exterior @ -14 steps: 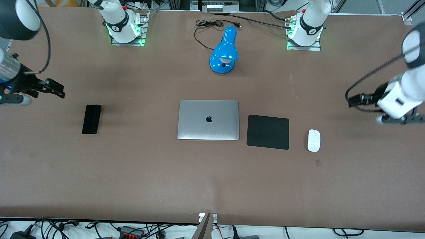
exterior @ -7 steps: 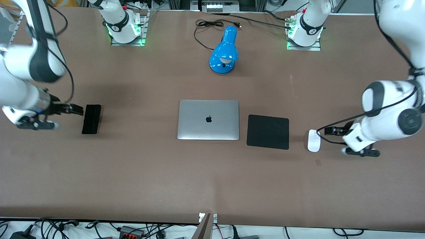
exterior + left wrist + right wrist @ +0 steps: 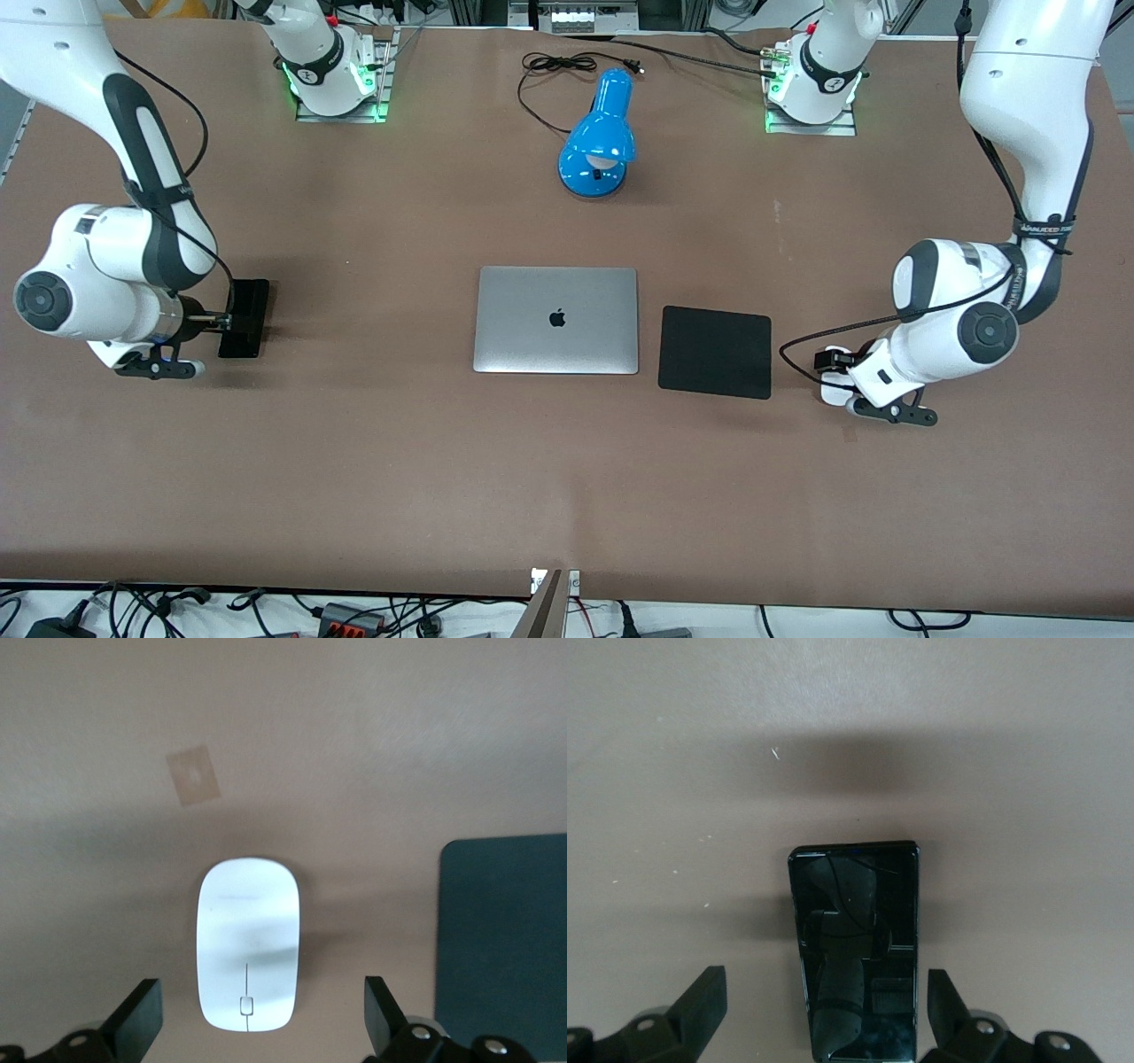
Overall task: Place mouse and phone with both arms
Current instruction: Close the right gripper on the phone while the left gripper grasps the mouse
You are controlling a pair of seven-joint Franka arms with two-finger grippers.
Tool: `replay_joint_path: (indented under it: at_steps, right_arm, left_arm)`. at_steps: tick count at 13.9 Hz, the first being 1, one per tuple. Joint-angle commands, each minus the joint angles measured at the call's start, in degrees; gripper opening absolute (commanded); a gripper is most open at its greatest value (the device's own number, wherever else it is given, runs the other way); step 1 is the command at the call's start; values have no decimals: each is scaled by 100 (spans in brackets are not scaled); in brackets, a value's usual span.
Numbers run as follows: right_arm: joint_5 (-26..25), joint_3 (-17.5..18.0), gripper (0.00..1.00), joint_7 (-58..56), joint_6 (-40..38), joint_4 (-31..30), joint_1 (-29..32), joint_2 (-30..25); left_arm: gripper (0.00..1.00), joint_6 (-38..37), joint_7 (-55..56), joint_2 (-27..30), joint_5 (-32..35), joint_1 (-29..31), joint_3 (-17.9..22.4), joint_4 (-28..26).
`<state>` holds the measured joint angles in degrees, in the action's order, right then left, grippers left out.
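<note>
The left gripper [image 3: 831, 372] hangs low over the mouse [image 3: 248, 943], its fingers [image 3: 135, 1019] spread wide to either side of the white shell and not touching it; the mouse lies flat on the brown table [image 3: 443, 461] toward the left arm's end, just beside the matte black pad [image 3: 715, 352]; a small tan square of tape [image 3: 194, 775] is stuck to the table near the mouse. The right gripper [image 3: 221, 319] sits low over the phone [image 3: 856, 943], fingers [image 3: 700, 1001] parted on each side of the glossy black slab, clear of its edges; the phone lies flat toward the right arm's end. A closed silver laptop [image 3: 556, 320] with an apple logo on its lid rests between phone and pad; a blue desk lamp [image 3: 600, 137] stands farther from the front camera than the laptop. The lettering on the arms is too small to read.
</note>
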<state>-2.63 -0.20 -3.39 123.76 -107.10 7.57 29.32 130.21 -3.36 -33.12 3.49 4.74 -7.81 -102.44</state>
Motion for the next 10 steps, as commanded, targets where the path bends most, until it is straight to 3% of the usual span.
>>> replay_joint_path:
  at_steps: [1,3,6,10]
  right_arm:
    - [-71,64,100,-83,-19,57,139,117]
    - [-71,64,100,-100,-27,40,166,197]
    - [-71,64,100,-196,-27,40,236,311]
    - [-62,64,100,-241,148,49,236,452]
  left_arm:
    - [100,189,-121,157,125,44,-1,-250]
    - [100,363,-139,140,134,44,-1,-434]
    - [100,1189,-139,183,134,70,17,-944]
    - [100,1217,-139,166,134,79,17,-945]
